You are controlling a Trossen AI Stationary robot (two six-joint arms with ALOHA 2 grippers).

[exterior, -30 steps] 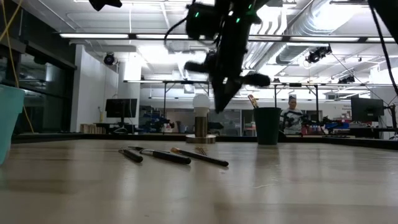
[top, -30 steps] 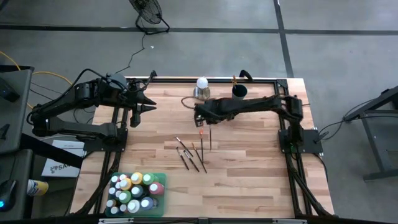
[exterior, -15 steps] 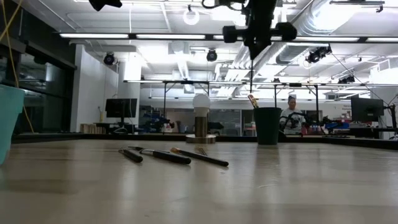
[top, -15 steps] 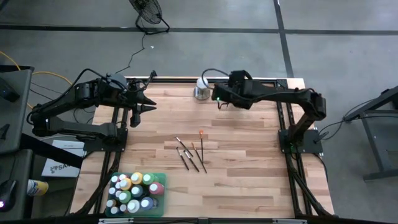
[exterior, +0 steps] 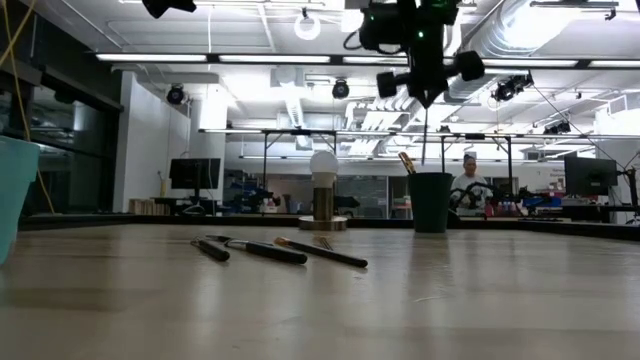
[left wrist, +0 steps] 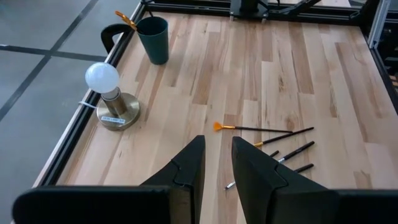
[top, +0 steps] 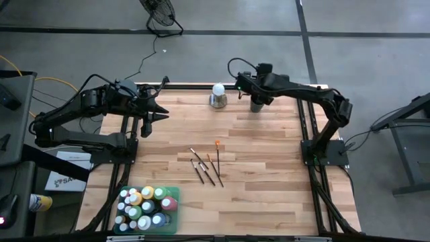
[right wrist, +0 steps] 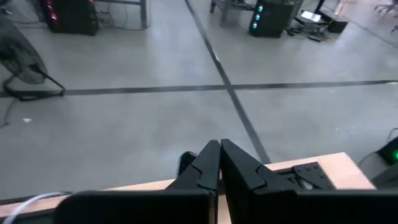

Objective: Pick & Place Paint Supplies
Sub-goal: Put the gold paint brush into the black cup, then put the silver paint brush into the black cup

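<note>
Over dark green cup (top: 257, 105): right claw (top: 259, 101) moved from ball.

My right gripper (top: 256, 102) covers the dark green cup (exterior: 431, 202) from above. The teal bin (exterior: 14, 195) of paint bottles (top: 146, 207) is cut off in the low view.

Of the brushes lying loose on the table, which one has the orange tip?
The long brush lying farthest toward the right arm's side of the cluster; its orange bristles point toward the far edge. The other brushes beside it show less orange.
</note>
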